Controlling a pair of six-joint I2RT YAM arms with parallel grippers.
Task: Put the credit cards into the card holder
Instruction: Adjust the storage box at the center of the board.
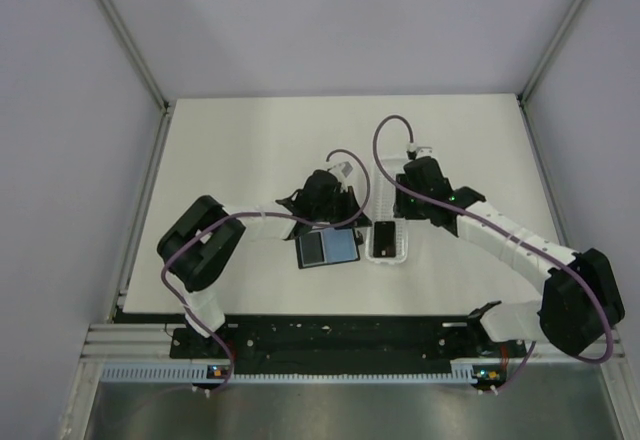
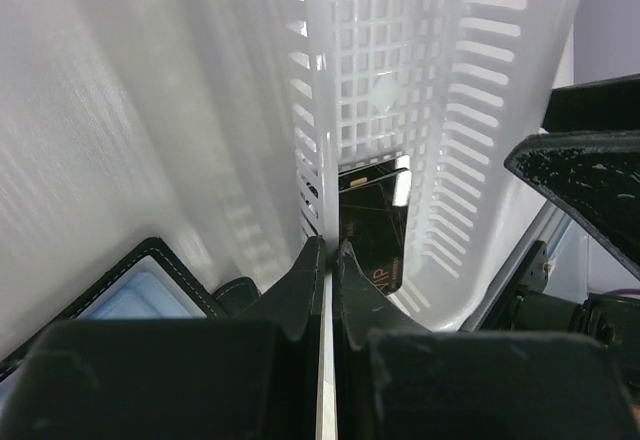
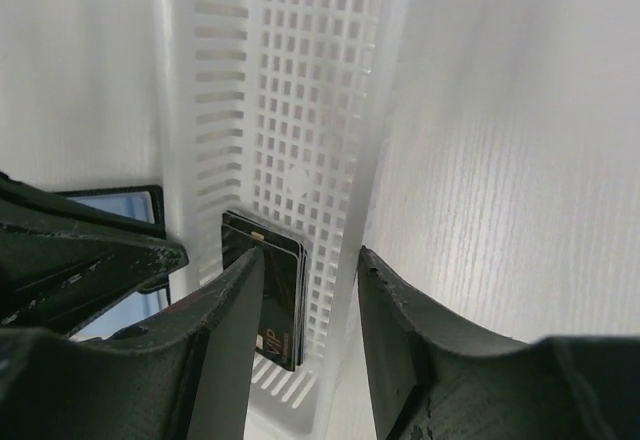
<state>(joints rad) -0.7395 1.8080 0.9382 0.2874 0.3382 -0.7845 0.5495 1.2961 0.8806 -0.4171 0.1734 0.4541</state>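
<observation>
The credit cards (image 1: 384,236) are a small stack of dark cards at the near end of the long white mesh tray (image 1: 378,185). They also show in the left wrist view (image 2: 375,225) and the right wrist view (image 3: 278,285). The card holder (image 1: 328,248) lies open left of the tray, blue-grey lining up. My left gripper (image 2: 328,250) is shut on the tray's left wall (image 2: 315,110), beside the cards. My right gripper (image 3: 310,260) is open and straddles the tray's right wall (image 3: 360,160), one finger inside next to the cards, one outside.
The open card holder shows at the lower left of the left wrist view (image 2: 140,290) and behind my left fingers in the right wrist view (image 3: 110,205). Both arms meet over the tray at mid-table. White tabletop (image 1: 250,140) lies around them, with walls on three sides.
</observation>
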